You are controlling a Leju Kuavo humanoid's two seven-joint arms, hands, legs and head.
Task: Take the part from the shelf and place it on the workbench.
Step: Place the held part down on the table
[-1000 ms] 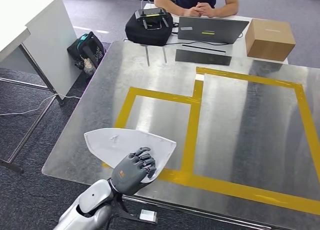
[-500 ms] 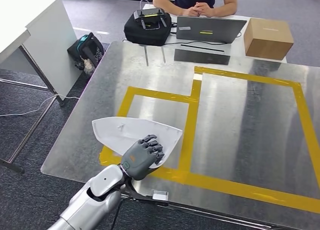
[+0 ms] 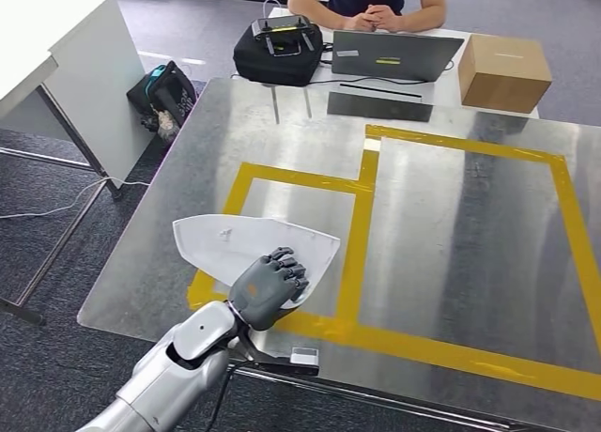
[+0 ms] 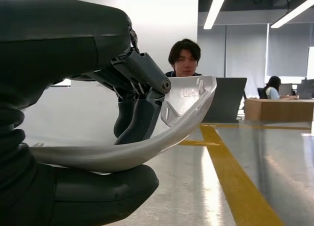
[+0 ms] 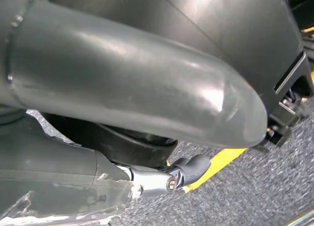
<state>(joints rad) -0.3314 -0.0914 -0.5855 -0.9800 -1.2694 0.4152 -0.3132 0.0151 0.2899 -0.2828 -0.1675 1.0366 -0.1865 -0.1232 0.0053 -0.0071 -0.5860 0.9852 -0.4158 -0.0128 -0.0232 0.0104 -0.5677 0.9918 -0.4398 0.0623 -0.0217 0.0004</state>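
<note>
While the part (image 3: 234, 244) is gripped by the left hand (image 3: 269, 286), thumb beneath and fingers (image 4: 135, 115) on top, it is held low over the workbench (image 3: 439, 225) near its front edge, probably for setting down in the yellow-taped square (image 3: 354, 254). The right hand (image 5: 133, 93) is seen hanging; whether it is clenched cannot be told. Beyond, a laptop (image 3: 397, 54) is attended by a seated person (image 3: 368, 5).
</note>
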